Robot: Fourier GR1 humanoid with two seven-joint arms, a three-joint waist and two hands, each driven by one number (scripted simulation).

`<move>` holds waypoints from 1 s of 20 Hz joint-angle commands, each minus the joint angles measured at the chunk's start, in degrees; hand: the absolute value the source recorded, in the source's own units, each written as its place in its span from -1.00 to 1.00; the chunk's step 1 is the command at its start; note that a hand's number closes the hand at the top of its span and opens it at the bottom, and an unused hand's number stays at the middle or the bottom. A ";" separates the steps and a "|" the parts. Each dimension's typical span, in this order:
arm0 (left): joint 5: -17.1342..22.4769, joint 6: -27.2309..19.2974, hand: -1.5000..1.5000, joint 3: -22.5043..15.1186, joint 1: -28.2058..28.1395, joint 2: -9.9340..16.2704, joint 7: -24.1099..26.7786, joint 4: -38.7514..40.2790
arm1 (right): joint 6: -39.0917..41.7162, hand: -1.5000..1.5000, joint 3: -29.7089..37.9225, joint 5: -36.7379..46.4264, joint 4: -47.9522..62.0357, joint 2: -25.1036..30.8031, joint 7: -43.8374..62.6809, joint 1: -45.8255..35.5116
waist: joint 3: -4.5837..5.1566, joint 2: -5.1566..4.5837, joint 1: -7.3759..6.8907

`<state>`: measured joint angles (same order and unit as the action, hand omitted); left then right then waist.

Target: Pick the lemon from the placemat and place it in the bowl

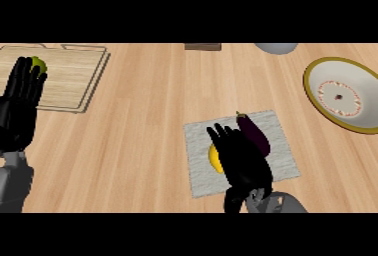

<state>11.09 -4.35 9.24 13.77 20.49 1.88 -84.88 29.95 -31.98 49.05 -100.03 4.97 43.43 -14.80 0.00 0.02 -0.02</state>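
Reach step: right hand (242,155) over lemon (215,159) on placemat (280,131), fingers straight, nothing pinched. Next: close on lemon, carry to bowl (319,72). Left hand (21,102) resting, fingers spread.

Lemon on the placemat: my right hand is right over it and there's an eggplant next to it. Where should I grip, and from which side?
Only the lemon's left edge shows from under the right hand. The eggplant lies close along its right on the placemat, so that side looks crowded. Probably best to come straight down from above and close across its middle, thumb on the free left side.
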 commanded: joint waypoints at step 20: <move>-2.60 0.82 0.00 2.86 2.60 -1.67 -3.88 -0.56 | -11.29 1.00 4.90 9.25 12.99 0.97 -16.47 0.94 | -0.02 -0.01 0.20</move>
<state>9.47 -2.11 11.94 13.76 18.83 -0.01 -86.49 21.24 -27.63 57.27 -85.65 2.93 31.90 -15.03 0.11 0.19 0.01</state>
